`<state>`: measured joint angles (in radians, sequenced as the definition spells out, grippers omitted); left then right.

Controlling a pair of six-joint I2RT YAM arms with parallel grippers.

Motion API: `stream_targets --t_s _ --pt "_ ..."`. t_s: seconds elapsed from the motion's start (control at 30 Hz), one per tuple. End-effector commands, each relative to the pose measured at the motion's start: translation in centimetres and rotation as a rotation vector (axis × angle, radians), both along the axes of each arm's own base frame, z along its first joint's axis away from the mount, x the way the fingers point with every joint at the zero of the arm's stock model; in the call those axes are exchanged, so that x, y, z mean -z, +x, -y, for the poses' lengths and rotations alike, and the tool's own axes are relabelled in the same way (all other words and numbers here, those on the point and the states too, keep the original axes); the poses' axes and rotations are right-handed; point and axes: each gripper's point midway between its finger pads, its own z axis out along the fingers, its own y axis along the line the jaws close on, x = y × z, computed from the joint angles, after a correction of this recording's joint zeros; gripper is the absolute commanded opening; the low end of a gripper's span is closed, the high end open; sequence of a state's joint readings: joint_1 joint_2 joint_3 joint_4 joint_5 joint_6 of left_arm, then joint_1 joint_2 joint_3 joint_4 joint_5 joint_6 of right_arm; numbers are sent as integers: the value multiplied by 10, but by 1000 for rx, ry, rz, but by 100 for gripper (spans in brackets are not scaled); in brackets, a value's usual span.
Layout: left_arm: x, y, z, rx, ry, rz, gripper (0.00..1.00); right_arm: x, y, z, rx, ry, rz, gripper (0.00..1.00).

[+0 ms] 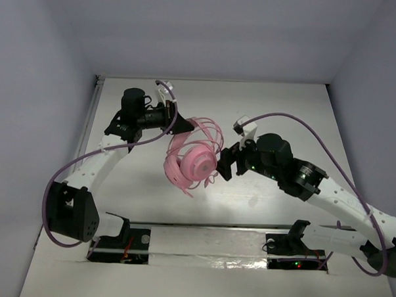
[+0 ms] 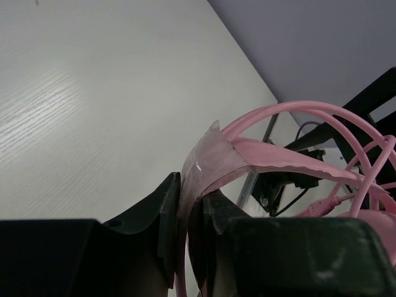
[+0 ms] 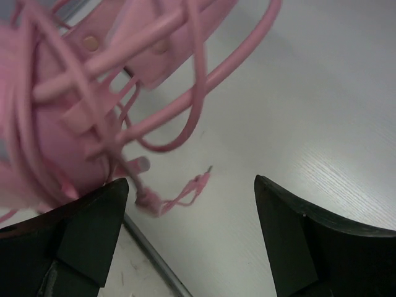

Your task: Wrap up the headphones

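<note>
the pink over-ear headphones (image 1: 194,163) with round padded cups are hanging above the middle of the white worktop (image 1: 285,106). only the left gripper (image 2: 189,201) is holding them up, pinching the flat pink headband strap (image 2: 216,161) between its closed black fingers. the right gripper (image 3: 190,182) is standing wide open just right of the cup and gripping nothing. the loose end of the thin pink cable (image 3: 185,192) is dangling unheld between its fingers.

what could be going wrong from here, as i am judging it:

- with the tail free, the loops lying over the cups and headband are looking slack, so they may be starting to unwind under their own weight.
- the end is thin and hanging free beside other strands, so a closing right gripper risks catching a neighbouring loop, or only air.
- the left gripper is clamping just a narrow strip of strap. any tug toward the right may be dragging it out of the pinch — dropping the headphones onto the worktop.
</note>
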<state>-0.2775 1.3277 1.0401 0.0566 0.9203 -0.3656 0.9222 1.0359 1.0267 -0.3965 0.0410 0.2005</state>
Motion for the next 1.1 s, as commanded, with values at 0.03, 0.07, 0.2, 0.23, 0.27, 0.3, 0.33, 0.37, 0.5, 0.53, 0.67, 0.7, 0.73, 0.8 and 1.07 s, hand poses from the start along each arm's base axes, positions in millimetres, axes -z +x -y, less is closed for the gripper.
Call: stream_targets --t_s 0.03,0.07,0.2,0.23,0.27,0.3,0.33,0.37,0.5,0.53,0.67,0.7,0.73,0.8,1.07 --pt "-45 19 -5 -87 -110 11 0 -41 -44 -23 -273 162 54 92" --pt "-46 22 -8 -102 -129 6 0 -43 -48 -22 -285 164 51 92" --pt "-57 21 -11 -103 -199 21 0 -42 -51 -18 -287 160 46 93" --pt "-59 20 -11 -101 -210 24 0 -43 -50 -17 -275 161 50 93" --pt "-59 19 -11 -101 -217 20 0 -46 -49 -15 -266 169 60 93" --pt "-62 22 -14 -110 -226 37 0 -47 -49 -14 -264 173 63 93" --pt "-63 22 -15 -117 -231 35 0 -52 -53 -13 -276 190 74 93" --pt "-65 21 -16 -126 -230 46 0 -56 -55 -13 -285 202 82 93" --pt "-59 28 -33 -216 -205 68 0 -73 -62 -7 -296 256 120 93" --pt "-57 27 -35 -230 -193 71 0 -75 -59 -4 -270 260 130 93" --pt "-50 17 -57 -300 -146 127 0 -98 -55 13 -189 332 194 92" --pt "-45 13 -59 -311 -127 110 0 -101 -54 17 -171 346 205 92" --pt "-41 12 -65 -331 -113 106 0 -104 -51 21 -139 356 212 92" --pt "-31 8 -78 -374 -61 99 0 -111 -48 29 -95 379 232 92" --pt "-5 23 -108 -514 148 68 0 -110 -23 52 126 412 218 91"
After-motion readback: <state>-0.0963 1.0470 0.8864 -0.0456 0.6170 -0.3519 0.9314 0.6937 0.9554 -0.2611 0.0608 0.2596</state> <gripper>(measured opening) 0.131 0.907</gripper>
